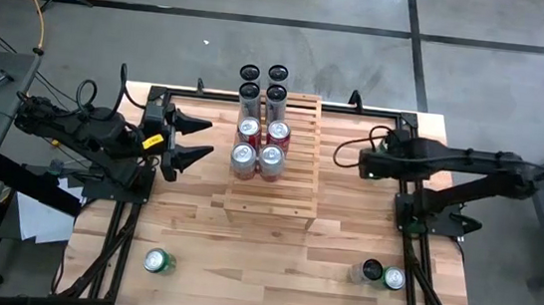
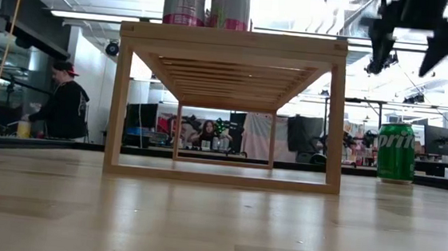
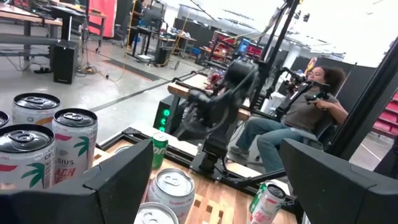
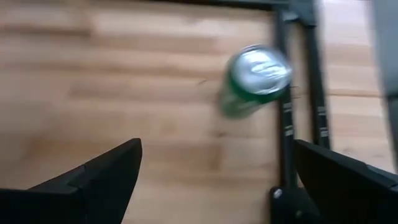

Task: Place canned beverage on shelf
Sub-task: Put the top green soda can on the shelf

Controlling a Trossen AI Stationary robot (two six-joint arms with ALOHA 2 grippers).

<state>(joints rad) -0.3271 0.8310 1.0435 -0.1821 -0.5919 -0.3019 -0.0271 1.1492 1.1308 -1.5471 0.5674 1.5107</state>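
Cans [image 1: 258, 157] stand in two rows on the shelf [image 1: 268, 210] at mid-table, and a green can [image 1: 156, 261] sits alone near the front left corner. Left gripper [image 1: 196, 137] hangs beside the shelf's left edge, fingers spread wide, holding nothing. Right gripper [image 1: 386, 156] hovers right of the shelf, equally wide and empty.
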